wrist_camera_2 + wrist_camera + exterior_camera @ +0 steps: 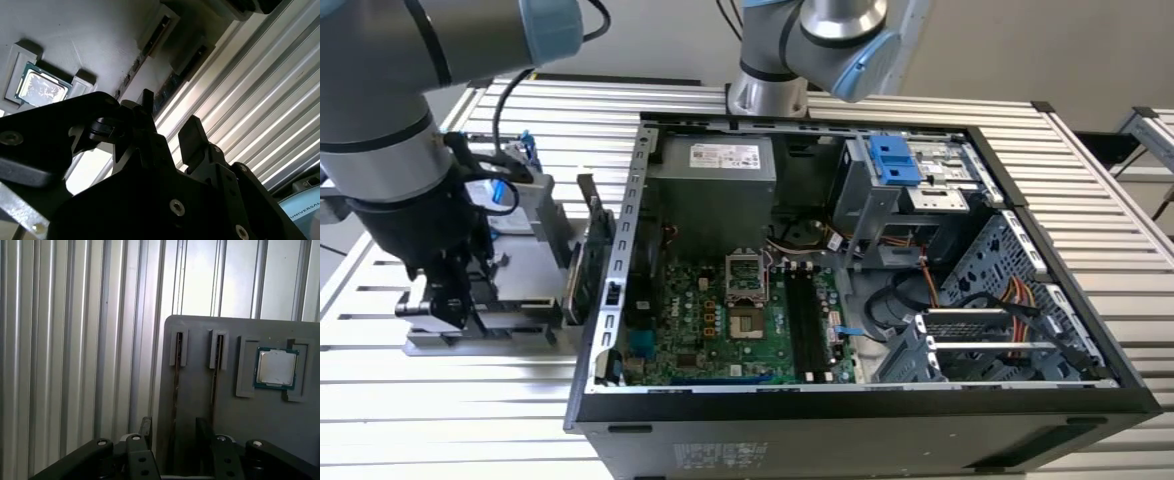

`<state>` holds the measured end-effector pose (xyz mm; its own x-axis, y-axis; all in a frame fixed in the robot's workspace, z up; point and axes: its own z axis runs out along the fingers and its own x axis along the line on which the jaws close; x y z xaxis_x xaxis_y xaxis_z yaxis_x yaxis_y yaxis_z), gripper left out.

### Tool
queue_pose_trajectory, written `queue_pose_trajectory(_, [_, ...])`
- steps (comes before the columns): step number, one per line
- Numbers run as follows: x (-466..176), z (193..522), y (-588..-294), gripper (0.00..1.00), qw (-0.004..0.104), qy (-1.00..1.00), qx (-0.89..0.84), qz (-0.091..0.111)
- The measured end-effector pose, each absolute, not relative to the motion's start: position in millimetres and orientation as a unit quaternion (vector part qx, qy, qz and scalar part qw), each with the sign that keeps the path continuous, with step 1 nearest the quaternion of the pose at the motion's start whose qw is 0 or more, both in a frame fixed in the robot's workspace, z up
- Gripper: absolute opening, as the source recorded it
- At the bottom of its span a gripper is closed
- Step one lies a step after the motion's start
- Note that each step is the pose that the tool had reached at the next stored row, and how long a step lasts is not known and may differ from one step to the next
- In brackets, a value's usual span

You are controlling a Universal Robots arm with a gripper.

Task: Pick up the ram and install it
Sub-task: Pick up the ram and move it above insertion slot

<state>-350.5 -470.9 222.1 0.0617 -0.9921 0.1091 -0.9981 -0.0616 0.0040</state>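
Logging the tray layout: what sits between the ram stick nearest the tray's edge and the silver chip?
In the first wrist view, a second ram stick, standing edge-on in the grey tray.

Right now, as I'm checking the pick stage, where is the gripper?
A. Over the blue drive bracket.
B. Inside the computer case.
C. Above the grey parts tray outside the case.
C: the first wrist view shows the open gripper above the grey parts tray, near the processor chip.

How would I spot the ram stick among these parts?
Find the flat grey tray beside the open black computer case. Two thin dark sticks stand edge-on in its slots; the ram is the one the black gripper straddles, farther from the square silver chip.
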Motion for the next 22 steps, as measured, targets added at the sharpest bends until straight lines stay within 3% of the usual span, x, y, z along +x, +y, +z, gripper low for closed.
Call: queue_pose_trajectory(22, [-354.4, 196.8, -471.0, 1.00, 0.039, -0.684, 0.728, 0.038])
